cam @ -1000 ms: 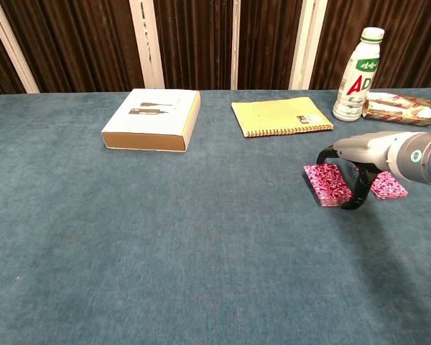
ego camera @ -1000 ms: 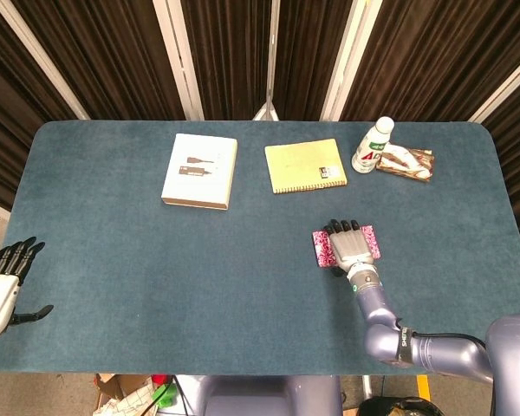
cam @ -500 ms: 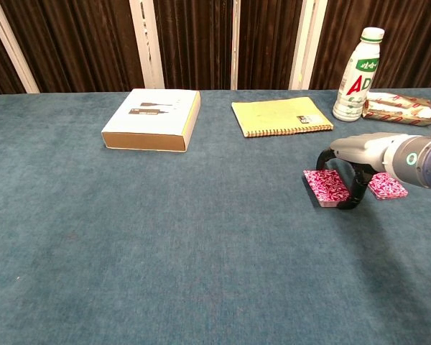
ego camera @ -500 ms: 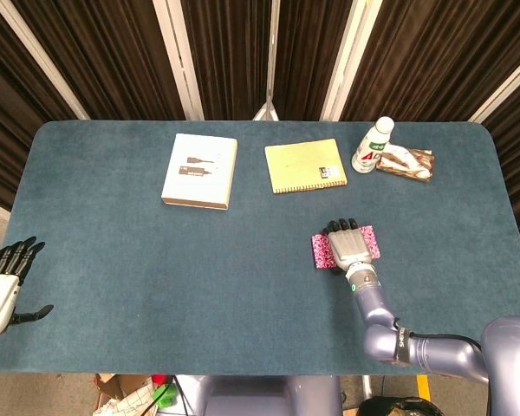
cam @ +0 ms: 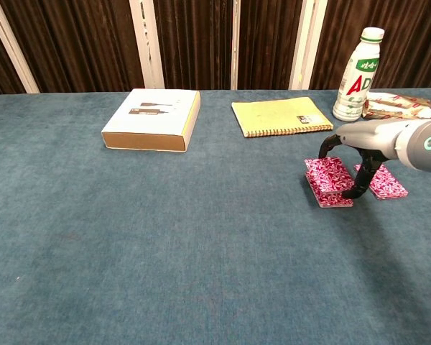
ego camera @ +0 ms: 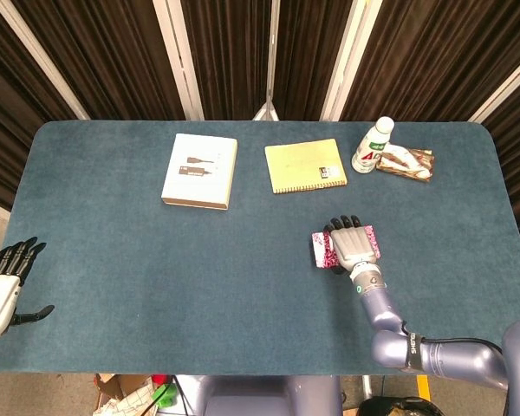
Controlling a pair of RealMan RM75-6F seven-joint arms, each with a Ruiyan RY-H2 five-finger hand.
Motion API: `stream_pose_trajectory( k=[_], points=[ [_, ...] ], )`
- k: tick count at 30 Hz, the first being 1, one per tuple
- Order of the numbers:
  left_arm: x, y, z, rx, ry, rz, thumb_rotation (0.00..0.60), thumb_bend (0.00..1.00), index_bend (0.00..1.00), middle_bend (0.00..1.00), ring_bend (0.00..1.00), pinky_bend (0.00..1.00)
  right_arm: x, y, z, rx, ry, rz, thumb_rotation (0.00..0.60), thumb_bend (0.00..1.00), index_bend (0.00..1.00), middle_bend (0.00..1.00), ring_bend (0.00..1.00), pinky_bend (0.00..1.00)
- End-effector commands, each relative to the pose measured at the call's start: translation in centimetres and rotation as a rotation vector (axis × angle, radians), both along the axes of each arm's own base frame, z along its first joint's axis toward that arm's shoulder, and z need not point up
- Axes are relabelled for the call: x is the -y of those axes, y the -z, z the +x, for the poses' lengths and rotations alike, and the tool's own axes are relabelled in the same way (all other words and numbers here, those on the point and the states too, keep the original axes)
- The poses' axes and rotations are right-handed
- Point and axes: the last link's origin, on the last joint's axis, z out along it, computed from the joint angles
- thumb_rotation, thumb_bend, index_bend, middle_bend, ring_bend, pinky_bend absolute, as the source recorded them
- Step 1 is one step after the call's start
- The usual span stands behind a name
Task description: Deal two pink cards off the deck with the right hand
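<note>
The pink patterned deck point(ego camera: 321, 250) point(cam: 327, 181) lies on the blue table, right of centre. A small stack of pink cards point(ego camera: 373, 239) point(cam: 386, 182) lies on the cloth just to the deck's right. My right hand point(ego camera: 354, 245) point(cam: 360, 153) arches over the deck, with the thumb at its near right edge and a fingertip at its far edge. The top part of the deck is lifted off the rest, held in my right hand. My left hand point(ego camera: 2, 290) hangs with fingers spread and nothing in it, off the table's near left corner, seen only in the head view.
A white box point(ego camera: 200, 170) point(cam: 153, 118) and a yellow notebook point(ego camera: 305, 165) point(cam: 281, 116) lie toward the back of the table point(ego camera: 156, 260). A white bottle point(ego camera: 373, 145) point(cam: 356, 75) and a wrapped snack packet point(ego camera: 406, 162) point(cam: 396, 106) stand at the back right.
My right hand has lifted and arched higher over the deck, its fingers and thumb raising the deck's top part. The deck's top part has risen off the cards below. The left hand has not moved.
</note>
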Motion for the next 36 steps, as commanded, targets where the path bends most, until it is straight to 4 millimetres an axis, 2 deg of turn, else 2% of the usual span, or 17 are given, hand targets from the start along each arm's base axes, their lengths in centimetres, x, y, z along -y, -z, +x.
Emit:
stream_pose_trajectory(
  k=[1, 9, 13, 16, 20, 22, 26, 30, 36],
  points=[
    [0.0, 0.0, 0.0, -0.001, 0.001, 0.001, 0.600, 0.02, 0.00, 0.00, 0.00, 0.00, -0.3, -0.1, 0.2, 0.017, 0.008, 0.001, 0.600, 0.29, 0.55, 0.14, 0.00, 0.00],
    [-0.1, 0.0, 0.0, -0.003, 0.003, -0.001, 0.600, 0.02, 0.00, 0.00, 0.00, 0.00, -1.8, 1.0, 2.9, 0.064, -0.041, 0.029, 0.600, 0.29, 0.55, 0.14, 0.00, 0.00],
    [-0.2, 0.0, -0.1, -0.002, 0.000, -0.001, 0.600, 0.02, 0.00, 0.00, 0.00, 0.00, -2.8, 2.3, 5.0, 0.082, -0.081, 0.050, 0.600, 0.29, 0.55, 0.14, 0.00, 0.00],
    [-0.2, -0.1, -0.1, 0.000, -0.002, 0.001, 0.600, 0.02, 0.00, 0.00, 0.00, 0.00, -3.3, 3.4, 5.6, 0.083, -0.086, 0.058, 0.600, 0.29, 0.54, 0.14, 0.00, 0.00],
    [-0.2, -0.1, -0.2, 0.001, -0.007, 0.001, 0.600, 0.02, 0.00, 0.00, 0.00, 0.00, -3.8, 4.3, 5.9, 0.079, -0.092, 0.063, 0.600, 0.28, 0.45, 0.14, 0.00, 0.00],
    [-0.2, -0.1, -0.3, 0.000, -0.009, 0.001, 0.600, 0.02, 0.00, 0.00, 0.00, 0.00, -3.9, 4.6, 6.0, 0.077, -0.094, 0.066, 0.600, 0.29, 0.37, 0.11, 0.00, 0.00],
    [-0.2, -0.1, -0.3, -0.003, -0.010, 0.000, 0.600, 0.02, 0.00, 0.00, 0.00, 0.00, -4.3, 4.9, 6.3, 0.063, -0.104, 0.079, 0.600, 0.29, 0.15, 0.01, 0.00, 0.00],
    [-0.3, -0.1, -0.3, 0.002, -0.014, 0.000, 0.600, 0.02, 0.00, 0.00, 0.00, 0.00, -4.7, 5.0, 6.3, 0.028, -0.113, 0.095, 0.600, 0.29, 0.03, 0.00, 0.00, 0.00],
    [-0.3, -0.2, -0.4, 0.007, -0.021, 0.005, 0.600, 0.02, 0.00, 0.00, 0.00, 0.00, -4.9, 4.6, 5.8, 0.004, -0.100, 0.093, 0.600, 0.28, 0.00, 0.00, 0.00, 0.00]
  ],
)
